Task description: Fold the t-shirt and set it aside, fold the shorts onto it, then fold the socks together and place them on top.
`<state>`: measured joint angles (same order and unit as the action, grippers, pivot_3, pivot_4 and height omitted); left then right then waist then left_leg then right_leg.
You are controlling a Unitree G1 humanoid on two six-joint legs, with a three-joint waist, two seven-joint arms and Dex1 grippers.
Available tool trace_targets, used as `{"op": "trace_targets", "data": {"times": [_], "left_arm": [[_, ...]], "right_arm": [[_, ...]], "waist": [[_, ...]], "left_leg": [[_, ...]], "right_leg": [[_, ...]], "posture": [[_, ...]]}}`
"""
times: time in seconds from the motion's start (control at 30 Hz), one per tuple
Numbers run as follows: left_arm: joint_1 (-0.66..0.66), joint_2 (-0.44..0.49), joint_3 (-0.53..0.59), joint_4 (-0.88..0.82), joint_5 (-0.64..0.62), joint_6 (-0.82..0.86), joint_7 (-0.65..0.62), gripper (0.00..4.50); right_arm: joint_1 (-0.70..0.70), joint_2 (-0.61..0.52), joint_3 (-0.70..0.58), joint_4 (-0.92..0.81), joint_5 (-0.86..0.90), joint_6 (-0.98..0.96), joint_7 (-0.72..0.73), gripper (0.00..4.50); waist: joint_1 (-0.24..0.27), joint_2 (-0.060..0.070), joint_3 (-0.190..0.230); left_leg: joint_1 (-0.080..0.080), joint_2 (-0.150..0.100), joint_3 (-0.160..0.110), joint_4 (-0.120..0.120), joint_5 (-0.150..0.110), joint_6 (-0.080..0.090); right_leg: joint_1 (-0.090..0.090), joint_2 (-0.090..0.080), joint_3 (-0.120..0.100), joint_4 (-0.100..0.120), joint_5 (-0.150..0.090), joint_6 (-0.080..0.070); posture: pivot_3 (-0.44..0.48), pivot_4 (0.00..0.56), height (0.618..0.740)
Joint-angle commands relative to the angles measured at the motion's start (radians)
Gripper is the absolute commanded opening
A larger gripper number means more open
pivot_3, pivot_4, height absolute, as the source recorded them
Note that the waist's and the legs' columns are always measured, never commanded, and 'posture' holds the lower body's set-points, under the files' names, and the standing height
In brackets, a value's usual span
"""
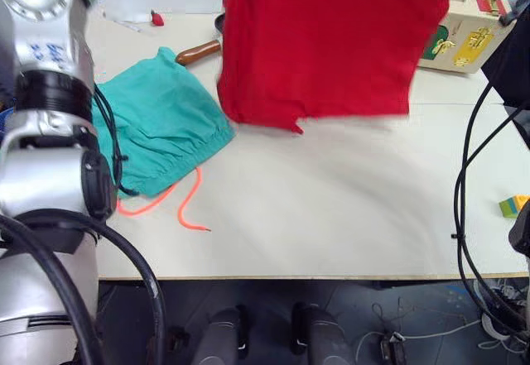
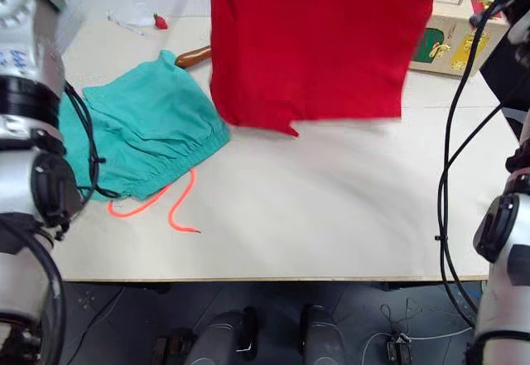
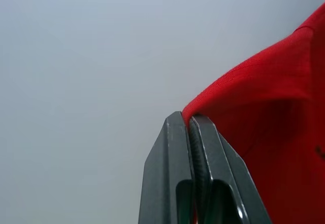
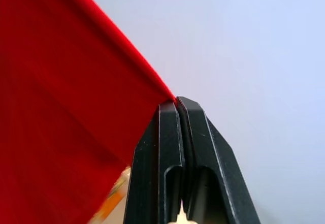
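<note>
The red t-shirt (image 1: 323, 42) hangs in the air above the far middle of the table (image 1: 331, 208), spread wide, its lower edge near the tabletop. In the left wrist view my left gripper (image 3: 190, 120) is shut on a corner of the t-shirt (image 3: 264, 132). My right gripper (image 4: 176, 102) pinches the other corner of the t-shirt (image 4: 61, 122) in the right wrist view. The teal shorts (image 1: 161, 125) lie crumpled at the table's left, their orange drawstring (image 1: 178, 204) trailing toward the front edge. The socks are out of view.
A cream toy box (image 1: 468, 34) with coloured latches stands at the back right. A wooden handle (image 1: 197, 51) pokes out behind the shorts. A small red item (image 1: 157, 19) lies at the back left, and coloured blocks (image 1: 513, 206) sit at the right edge.
</note>
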<state>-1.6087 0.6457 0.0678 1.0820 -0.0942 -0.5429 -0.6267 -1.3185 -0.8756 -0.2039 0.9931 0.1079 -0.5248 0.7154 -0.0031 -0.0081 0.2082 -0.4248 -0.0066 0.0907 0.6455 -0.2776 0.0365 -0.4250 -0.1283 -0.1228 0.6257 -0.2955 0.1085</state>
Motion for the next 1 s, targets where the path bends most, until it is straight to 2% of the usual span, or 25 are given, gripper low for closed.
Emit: {"op": "trace_targets", "data": {"times": [0.03, 0.1, 0.23, 0.33, 0.37, 0.43, 0.5, 0.53, 0.6, 0.67, 0.7, 0.77, 0.9, 1.0], "left_arm": [[-0.012, 0.05, 0.044, -0.01, -0.045, -0.131, -0.157, 0.03], [0.044, 0.058, 0.05, -0.045, -0.083, -0.14, -0.273, 0.03], [0.362, 0.072, 0.061, -0.283, -0.201, -0.055, -0.479, 0.03], [0.717, 0.103, 0.066, -0.622, -0.264, 0.067, -0.498, 0.03], [0.844, 0.109, 0.084, -0.752, -0.296, 0.149, -0.471, 0.03], [1.008, 0.121, 0.114, -0.922, -0.329, 0.263, -0.421, 0.03], [1.104, 0.133, 0.132, -1.021, -0.342, 0.335, -0.394, 0.03], [1.178, 0.165, 0.124, -1.07, -0.34, 0.37, -0.428, 0.03], [1.329, 0.268, 0.099, -1.178, -0.4, 0.557, -0.529, 0.03], [1.435, 0.356, 0.09, -1.255, -0.455, 0.705, -0.587, 0.03], [1.49, 0.401, 0.089, -1.287, -0.477, 0.772, -0.616, 0.03], [1.589, 0.478, 0.087, -1.34, -0.499, 0.891, -0.659, 0.03], [1.718, 0.524, 0.067, -1.417, -0.496, 1.002, -0.672, 0.03], [1.738, 0.5, 0.037, -1.422, -0.482, 1.039, -0.652, 0.03]], "right_arm": [[0.025, -0.056, -0.054, -0.012, 0.038, -0.086, 0.021, 0.0], [0.099, -0.063, -0.054, -0.032, 0.051, -0.094, 0.06, 0.0], [0.356, -0.066, -0.075, -0.124, 0.098, -0.083, 0.14, 0.0], [0.605, -0.072, -0.091, -0.211, 0.125, -0.094, 0.203, 0.0], [0.699, -0.068, -0.103, -0.258, 0.152, -0.076, 0.231, 0.0], [0.823, -0.063, -0.117, -0.338, 0.196, -0.025, 0.265, 0.0], [0.899, -0.062, -0.123, -0.406, 0.233, 0.029, 0.287, 0.0], [0.952, -0.07, -0.12, -0.478, 0.299, 0.132, 0.348, 0.0], [1.084, -0.128, -0.095, -0.628, 0.401, 0.381, 0.485, 0.0], [1.208, -0.199, -0.071, -0.723, 0.418, 0.534, 0.576, 0.0], [1.271, -0.234, -0.062, -0.76, 0.418, 0.596, 0.613, 0.0], [1.36, -0.276, -0.058, -0.818, 0.426, 0.702, 0.651, 0.0], [1.428, -0.282, -0.045, -0.886, 0.414, 0.8, 0.668, 0.0], [1.464, -0.277, -0.021, -0.936, 0.403, 0.855, 0.688, 0.0]], "waist": [[-0.001, 0.0, 0.0], [-0.002, 0.0, 0.0], [-0.001, 0.001, 0.0], [-0.003, 0.003, 0.002], [-0.003, 0.003, 0.003], [-0.002, 0.004, 0.003], [0.001, 0.007, 0.006], [0.0, 0.009, 0.007], [-0.001, 0.014, 0.008], [0.0, 0.019, 0.007], [0.003, 0.019, 0.007], [0.003, 0.019, 0.007], [0.001, 0.02, 0.007], [0.003, 0.02, 0.007]], "left_leg": [[0.0, -0.001, 0.004, 0.0, -0.002, 0.003], [0.0, -0.003, 0.01, 0.003, -0.005, 0.008], [0.005, -0.007, 0.012, 0.008, -0.01, 0.016], [0.001, -0.007, 0.006, 0.019, -0.011, 0.021], [0.002, -0.008, 0.005, 0.021, -0.011, 0.023], [0.003, -0.008, 0.004, 0.025, -0.011, 0.024], [0.003, -0.007, 0.004, 0.03, -0.011, 0.025], [0.003, -0.006, 0.003, 0.034, -0.01, 0.026], [0.008, -0.004, 0.002, 0.034, -0.009, 0.026], [0.021, 0.001, 0.003, 0.032, -0.017, 0.02], [0.028, 0.002, 0.002, 0.028, -0.021, 0.025], [0.032, 0.002, 0.002, 0.02, -0.019, 0.023], [0.035, 0.003, 0.003, 0.014, -0.018, 0.014], [0.035, 0.003, 0.006, 0.008, -0.014, 0.006]], "right_leg": [[0.0, -0.005, -0.011, 0.0, 0.0, 0.0], [0.0, -0.009, -0.019, 0.0, 0.001, 0.002], [0.012, -0.02, -0.038, -0.004, 0.003, 0.005], [0.014, -0.022, -0.036, -0.005, 0.004, 0.006], [0.016, -0.023, -0.034, -0.005, 0.006, 0.006], [0.019, -0.023, -0.034, -0.005, 0.007, 0.006], [0.019, -0.023, -0.034, -0.004, 0.009, 0.005], [0.023, -0.023, -0.034, -0.004, 0.011, 0.004], [0.03, -0.022, -0.032, -0.009, 0.016, 0.003], [0.041, -0.023, -0.024, -0.018, 0.018, 0.0], [0.047, -0.022, -0.02, -0.021, 0.017, -0.002], [0.048, -0.02, -0.009, -0.023, 0.012, -0.006], [0.043, -0.019, -0.008, -0.02, 0.009, -0.009], [0.039, -0.019, -0.008, -0.017, 0.009, -0.009]], "posture": [[0.0, 0.15, 0.74], [0.0, 0.15, 0.74], [0.0, 0.15, 0.74], [0.0, 0.15, 0.74], [0.0, 0.15, 0.74], [0.0, 0.15, 0.74], [0.0, 0.15, 0.74], [0.0, 0.15, 0.74], [0.0, 0.15, 0.74], [0.0, 0.15, 0.74], [0.0, 0.15, 0.74], [0.0, 0.15, 0.74], [0.0, 0.15, 0.74], [0.0, 0.15, 0.74]]}}
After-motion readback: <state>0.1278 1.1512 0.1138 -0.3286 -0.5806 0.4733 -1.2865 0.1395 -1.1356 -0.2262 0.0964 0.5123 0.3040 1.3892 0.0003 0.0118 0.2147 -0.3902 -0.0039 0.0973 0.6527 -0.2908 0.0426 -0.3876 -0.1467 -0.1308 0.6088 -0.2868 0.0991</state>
